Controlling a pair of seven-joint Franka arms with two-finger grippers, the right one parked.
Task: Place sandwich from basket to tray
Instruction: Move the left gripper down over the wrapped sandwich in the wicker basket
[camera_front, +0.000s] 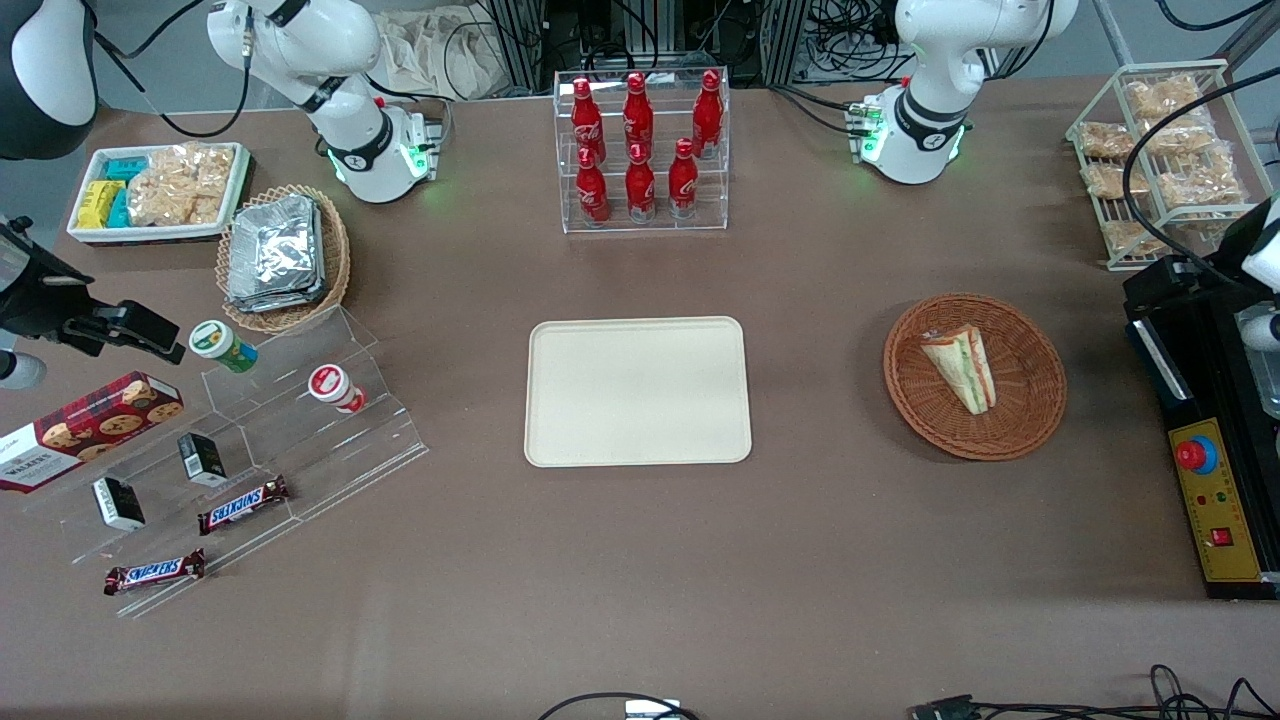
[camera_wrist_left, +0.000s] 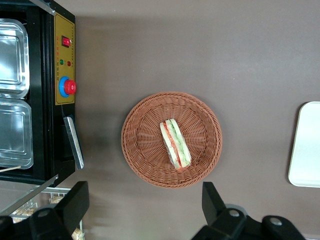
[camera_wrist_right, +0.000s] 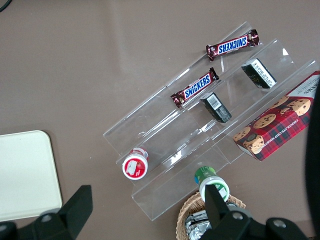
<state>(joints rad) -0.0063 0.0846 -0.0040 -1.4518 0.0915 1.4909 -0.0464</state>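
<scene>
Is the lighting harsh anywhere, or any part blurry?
Front view: soft even light, the basket casts a faint shadow beside the sandwich; the tray looks bright but shows no glare. Left wrist view: the open gripper fingers are blurred and dark, the sandwich sharp.

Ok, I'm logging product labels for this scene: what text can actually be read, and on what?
"SNICKERS": two bars on the clear stand.
"WALKERS": red cookie box.
"CHOCOLATE CHIP SHORTBREAD": same box, in the right wrist view.
Red bottles: white script, too small to read.
Cups, small black boxes, control panel: unreadable.
Sandwich, basket, tray: no text.
The tool hangs open above the basket.
</scene>
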